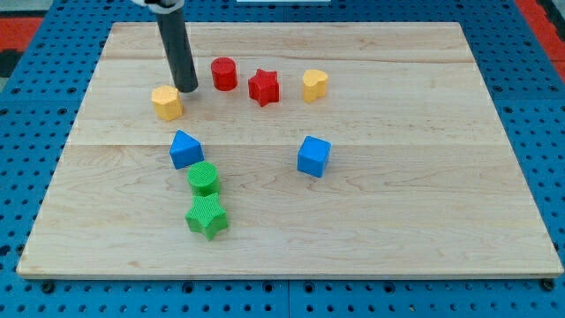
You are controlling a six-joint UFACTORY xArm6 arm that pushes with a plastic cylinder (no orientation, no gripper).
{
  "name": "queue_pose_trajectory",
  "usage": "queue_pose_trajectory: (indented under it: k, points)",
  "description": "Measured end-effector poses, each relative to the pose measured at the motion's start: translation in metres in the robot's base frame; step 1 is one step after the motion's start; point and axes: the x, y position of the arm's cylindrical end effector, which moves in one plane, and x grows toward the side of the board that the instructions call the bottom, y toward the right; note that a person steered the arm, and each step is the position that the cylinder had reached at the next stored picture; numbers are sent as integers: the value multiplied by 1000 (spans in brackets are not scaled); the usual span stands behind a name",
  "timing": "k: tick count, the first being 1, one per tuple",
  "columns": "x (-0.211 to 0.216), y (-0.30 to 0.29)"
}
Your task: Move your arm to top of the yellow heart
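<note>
The yellow heart [314,84] sits in the upper middle of the wooden board, right of the red star [263,87]. My tip [187,89] is far to the heart's left, between the yellow hexagon [166,102] and the red cylinder [223,73], close to the hexagon's upper right. The dark rod rises from the tip toward the view's top.
A blue triangular block [185,148], a green cylinder [203,178] and a green star [207,216] form a column at the lower left of centre. A blue cube [313,155] lies below the heart. The board [424,221] rests on a blue pegboard.
</note>
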Motion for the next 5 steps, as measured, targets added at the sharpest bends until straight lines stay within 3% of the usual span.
queue_pose_trajectory:
  k: [1,3,5]
  points:
    - [31,-65]
    - [78,-65]
    - [42,65]
